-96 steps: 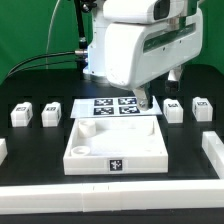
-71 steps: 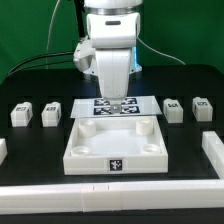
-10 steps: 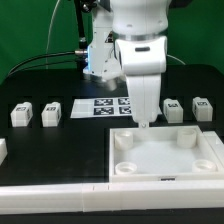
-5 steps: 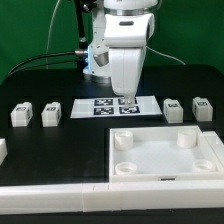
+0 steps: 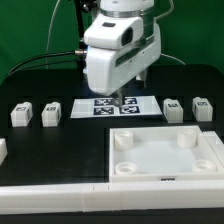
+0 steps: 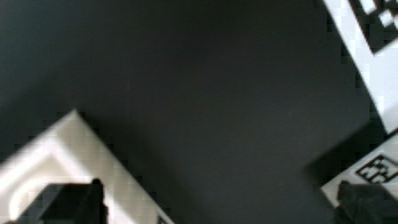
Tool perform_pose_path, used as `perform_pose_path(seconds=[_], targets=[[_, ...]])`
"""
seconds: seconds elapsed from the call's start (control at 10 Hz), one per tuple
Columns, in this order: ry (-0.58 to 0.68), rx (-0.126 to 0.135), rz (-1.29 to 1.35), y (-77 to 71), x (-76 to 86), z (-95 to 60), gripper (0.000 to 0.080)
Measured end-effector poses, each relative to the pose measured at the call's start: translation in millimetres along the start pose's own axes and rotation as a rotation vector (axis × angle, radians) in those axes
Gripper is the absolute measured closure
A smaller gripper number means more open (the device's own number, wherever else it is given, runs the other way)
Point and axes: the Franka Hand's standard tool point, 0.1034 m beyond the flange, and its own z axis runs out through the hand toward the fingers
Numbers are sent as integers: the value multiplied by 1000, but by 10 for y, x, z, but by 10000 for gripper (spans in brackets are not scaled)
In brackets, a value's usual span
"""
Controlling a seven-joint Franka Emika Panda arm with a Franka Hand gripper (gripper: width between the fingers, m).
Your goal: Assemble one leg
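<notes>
Panda arm's claw (image 5: 122,100) hangs just above the marker board (image 5: 95,108) at mid-counter (image 5: 60,150); its jaws are parted. Four posts lie on the counter apart from it: outer left leg (image 5: 20,114) and inner left leg (image 5: 51,113) at the exterior view's left, inner right leg (image 5: 173,108) and outer right leg (image 5: 201,108) opposite. The white socketed panel (image 5: 165,155) lies nearer, toward the exterior view's right.

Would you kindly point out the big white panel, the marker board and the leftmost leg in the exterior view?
Big white panel (image 5: 165,162): exterior view, its flat inner floor.
Marker board (image 5: 83,108): exterior view, its white end toward that view's left.
Leftmost leg (image 5: 20,114): exterior view, its tagged face.
</notes>
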Motion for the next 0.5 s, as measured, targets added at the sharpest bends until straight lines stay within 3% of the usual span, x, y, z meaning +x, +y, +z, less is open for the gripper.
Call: perform_pose_path(seconds=[0.5], targets=[[-14,12,653,-502,164,88,150]])
